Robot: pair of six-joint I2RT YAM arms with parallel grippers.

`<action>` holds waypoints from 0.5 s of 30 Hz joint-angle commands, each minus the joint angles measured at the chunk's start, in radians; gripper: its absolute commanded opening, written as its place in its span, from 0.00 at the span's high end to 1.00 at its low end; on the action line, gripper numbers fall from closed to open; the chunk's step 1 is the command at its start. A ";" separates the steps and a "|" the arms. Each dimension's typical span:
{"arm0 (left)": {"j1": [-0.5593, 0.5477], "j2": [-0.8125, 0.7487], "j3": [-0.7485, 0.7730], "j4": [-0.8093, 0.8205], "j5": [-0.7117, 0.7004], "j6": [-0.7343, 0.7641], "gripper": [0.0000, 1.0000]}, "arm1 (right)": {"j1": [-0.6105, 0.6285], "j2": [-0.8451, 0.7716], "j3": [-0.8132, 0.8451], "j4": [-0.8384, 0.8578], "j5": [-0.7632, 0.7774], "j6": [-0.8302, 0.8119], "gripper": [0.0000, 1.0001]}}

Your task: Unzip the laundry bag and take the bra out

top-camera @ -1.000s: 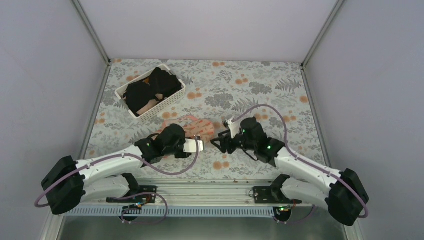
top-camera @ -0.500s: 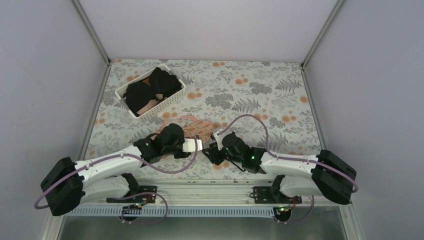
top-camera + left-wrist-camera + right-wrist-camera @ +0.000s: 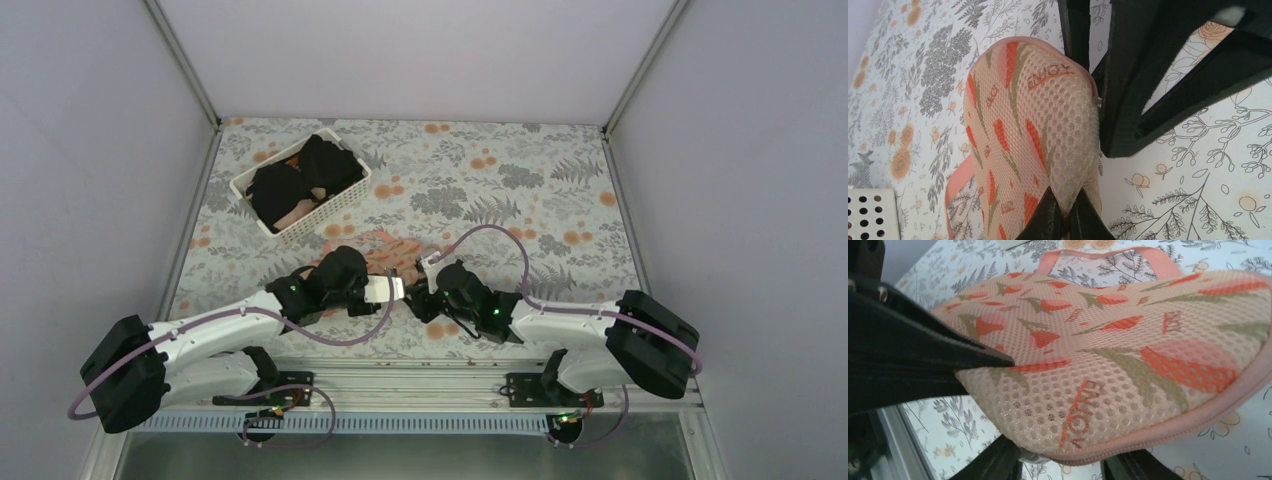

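Note:
The laundry bag [image 3: 382,250] lies near the table's front middle, pink mesh with orange-red flowers, partly hidden by both grippers. In the left wrist view the bag [image 3: 1023,125] is pinched into a fold by my left gripper [image 3: 1064,214], which is shut on its mesh. In the top view the left gripper [image 3: 398,287] is at the bag's near edge. My right gripper [image 3: 418,296] faces it from the right. In the right wrist view its jaws [image 3: 1063,461] stand apart under the bag's [image 3: 1128,355] zipped rim. The bra is hidden.
A white slatted basket [image 3: 345,202] holding black clothes [image 3: 300,175] stands at the back left, a peach patch showing among them. The right gripper's black fingers [image 3: 1148,75] fill the top right of the left wrist view. Side walls enclose the floral table.
My right arm has swung left and closed in on the bag's right end. The left gripper has kept its hold and place.

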State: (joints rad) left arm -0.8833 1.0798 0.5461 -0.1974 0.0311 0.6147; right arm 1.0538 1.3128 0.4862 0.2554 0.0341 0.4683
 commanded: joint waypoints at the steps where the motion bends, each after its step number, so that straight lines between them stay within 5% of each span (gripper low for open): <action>1: 0.003 -0.015 0.000 0.023 0.015 -0.014 0.98 | 0.010 0.013 0.043 0.021 0.051 0.039 0.65; 9: 0.003 -0.021 -0.011 0.022 0.013 -0.011 0.98 | 0.009 0.009 0.059 -0.057 0.099 0.057 0.93; 15: 0.007 -0.032 -0.027 0.023 0.012 0.009 0.98 | 0.010 -0.039 0.043 -0.126 0.135 0.043 0.96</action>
State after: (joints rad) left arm -0.8810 1.0756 0.5373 -0.1898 0.0349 0.6140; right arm 1.0611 1.3151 0.5270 0.1993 0.0742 0.5091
